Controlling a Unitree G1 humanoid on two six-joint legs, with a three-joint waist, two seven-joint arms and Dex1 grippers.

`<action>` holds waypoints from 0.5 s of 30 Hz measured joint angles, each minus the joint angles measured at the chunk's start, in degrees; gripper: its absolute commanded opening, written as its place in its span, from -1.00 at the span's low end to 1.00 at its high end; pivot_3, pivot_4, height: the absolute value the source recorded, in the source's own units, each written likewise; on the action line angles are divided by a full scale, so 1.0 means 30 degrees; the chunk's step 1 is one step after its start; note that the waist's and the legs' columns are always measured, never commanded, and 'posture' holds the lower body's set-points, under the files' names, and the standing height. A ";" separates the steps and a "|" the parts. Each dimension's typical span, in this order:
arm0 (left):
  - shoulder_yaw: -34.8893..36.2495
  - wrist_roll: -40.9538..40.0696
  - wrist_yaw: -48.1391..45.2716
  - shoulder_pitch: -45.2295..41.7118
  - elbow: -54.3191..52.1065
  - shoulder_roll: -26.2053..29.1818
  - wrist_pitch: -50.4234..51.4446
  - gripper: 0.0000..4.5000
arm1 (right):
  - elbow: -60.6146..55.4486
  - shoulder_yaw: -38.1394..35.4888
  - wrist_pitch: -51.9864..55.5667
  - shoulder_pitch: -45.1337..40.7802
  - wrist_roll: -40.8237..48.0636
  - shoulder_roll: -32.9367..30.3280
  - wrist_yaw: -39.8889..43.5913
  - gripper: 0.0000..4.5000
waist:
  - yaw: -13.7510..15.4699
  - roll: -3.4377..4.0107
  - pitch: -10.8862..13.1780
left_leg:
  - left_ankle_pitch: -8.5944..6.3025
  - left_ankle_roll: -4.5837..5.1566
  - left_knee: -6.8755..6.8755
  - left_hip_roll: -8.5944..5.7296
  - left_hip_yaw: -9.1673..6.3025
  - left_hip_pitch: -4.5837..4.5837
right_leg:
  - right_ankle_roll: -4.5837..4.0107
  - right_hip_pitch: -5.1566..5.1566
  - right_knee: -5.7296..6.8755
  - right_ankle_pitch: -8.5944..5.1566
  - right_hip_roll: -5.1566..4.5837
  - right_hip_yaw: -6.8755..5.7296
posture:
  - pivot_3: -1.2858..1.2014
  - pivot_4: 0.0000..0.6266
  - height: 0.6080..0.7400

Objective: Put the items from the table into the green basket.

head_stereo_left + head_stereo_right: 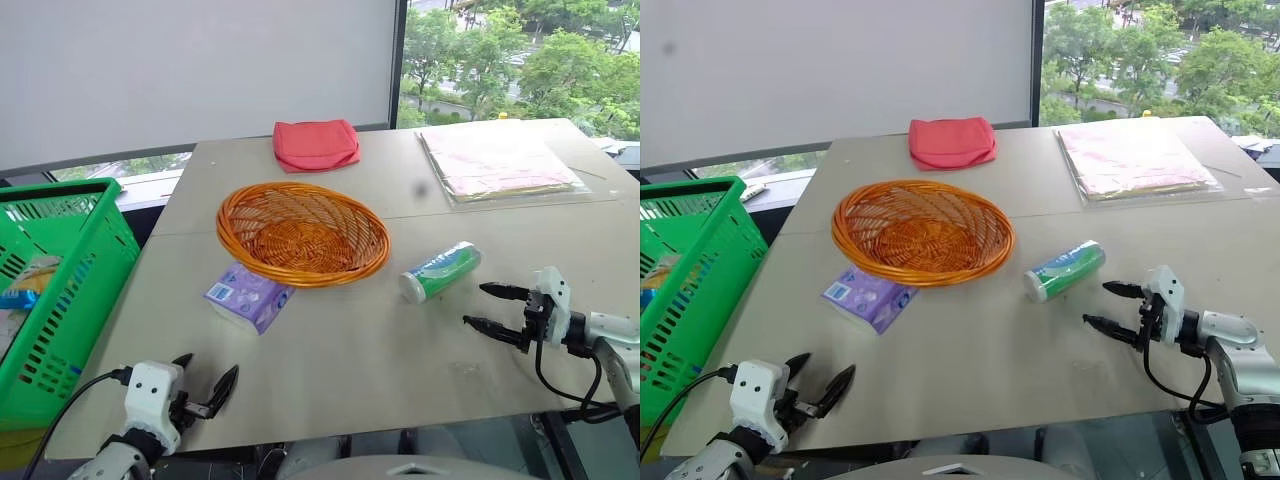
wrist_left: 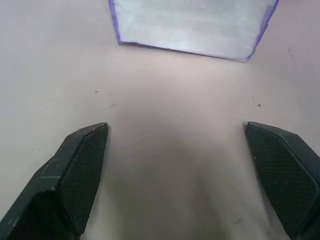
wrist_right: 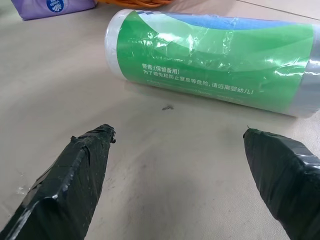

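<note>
A purple tissue pack (image 1: 248, 297) lies on the table (image 1: 350, 350) just in front of the orange wicker basket. The green-and-white cylindrical container (image 1: 440, 271) lies on its side to the right of that basket. My left gripper (image 1: 208, 382) is open near the table's front edge, a short way short of the tissue pack (image 2: 192, 25). My right gripper (image 1: 485, 306) is open at the right, its fingers pointing left at the container (image 3: 212, 57), a small gap away. The green basket (image 1: 62, 290) stands off the table's left edge with some packets inside.
A round orange wicker basket (image 1: 303, 233) sits mid-table. A folded red cloth (image 1: 316, 144) lies at the far edge, and a clear sleeve of pink papers (image 1: 497, 162) lies at the far right. A black cable hangs from each wrist.
</note>
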 measured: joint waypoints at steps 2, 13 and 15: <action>0.0000 -0.0003 -0.0019 0.0046 -0.0001 0.0000 -0.0026 0.99 | 0.0000 0.0000 0.0000 0.0000 -0.0001 -0.0001 0.0051 1.00 | 0.0006 0.0004 -0.0003 | -0.0001 0.0001 0.0000 0.0001 0.0001 0.0000 | 0.0002 0.0000 -0.0001 0.0001 0.0000 0.0002 | 0.03 -0.89 1.00; -0.0045 -0.0005 0.0064 0.0412 -0.0189 -0.0255 -0.0274 0.99 | 0.0102 0.0008 -0.0102 -0.0016 -0.0289 -0.0188 -0.0160 1.00 | 0.0014 -0.0009 0.0066 | -0.0019 0.0024 -0.0001 0.0020 0.0042 0.0001 | 0.0007 -0.0002 -0.0012 -0.0002 0.0013 0.0036 | 0.03 -0.88 1.00; -0.0039 -0.0011 0.0054 0.0459 -0.0189 -0.0251 -0.0339 0.99 | -0.0013 0.0001 0.0085 -0.0108 -0.0209 -0.0184 -0.0326 1.00 | 0.0003 0.0001 0.0088 | -0.0022 0.0026 0.0000 0.0025 0.0053 0.0002 | 0.0007 -0.0003 -0.0012 -0.0002 0.0016 0.0048 | 0.03 -0.88 1.00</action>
